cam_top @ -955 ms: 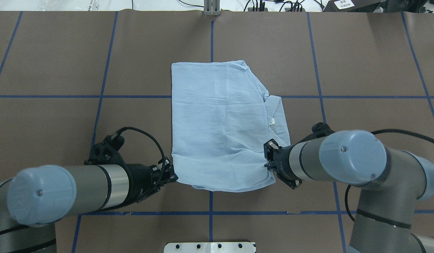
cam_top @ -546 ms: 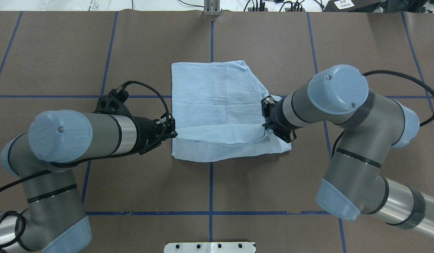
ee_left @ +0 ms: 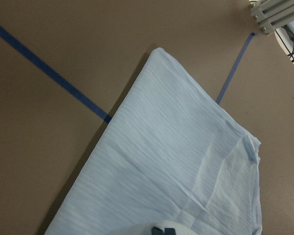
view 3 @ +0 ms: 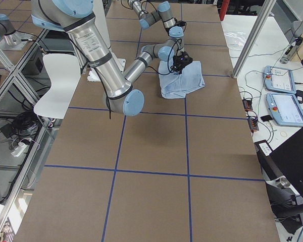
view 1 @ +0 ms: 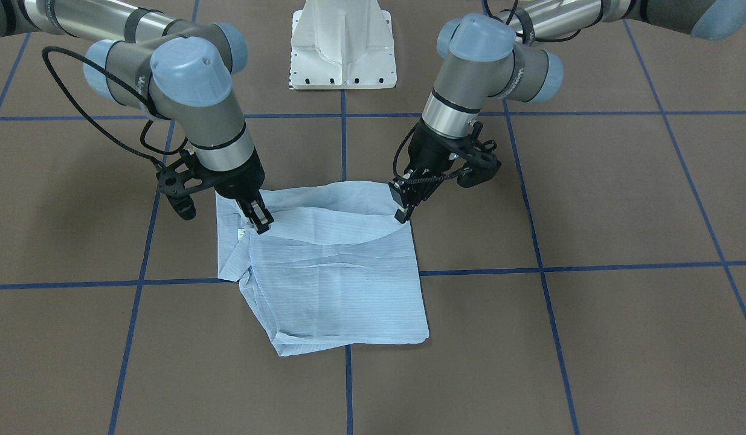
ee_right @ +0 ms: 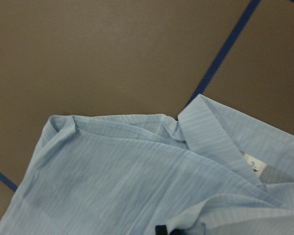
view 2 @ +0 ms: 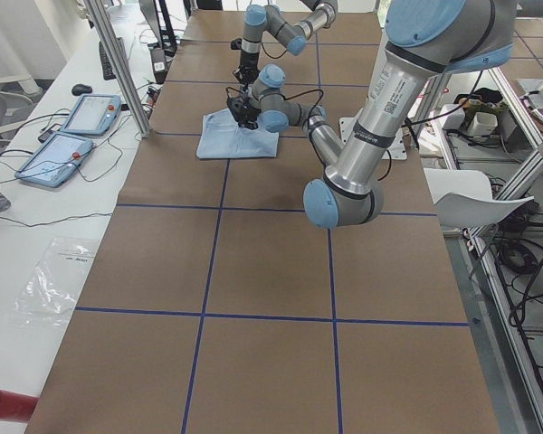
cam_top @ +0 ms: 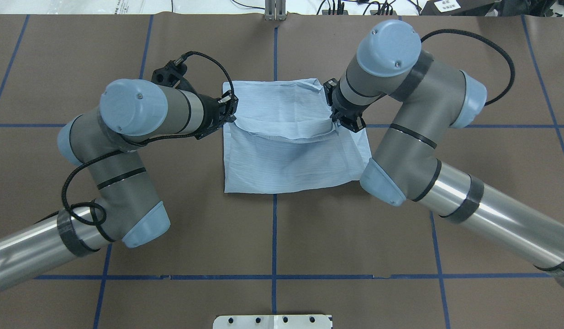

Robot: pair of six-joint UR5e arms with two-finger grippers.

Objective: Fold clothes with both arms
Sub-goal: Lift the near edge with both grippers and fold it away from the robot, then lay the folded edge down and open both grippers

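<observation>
Mid-table (cam_top: 195, 219), left claw (cam_top: 231, 119) and right claw (cam_top: 338, 122) pinch shirt (cam_top: 286, 162).

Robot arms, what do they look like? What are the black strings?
The left arm and right arm are round silver and grey tubes with light blue joint caps. The left end effector and right end effector are black, with two fingers. The strings are black braided cables.
</observation>
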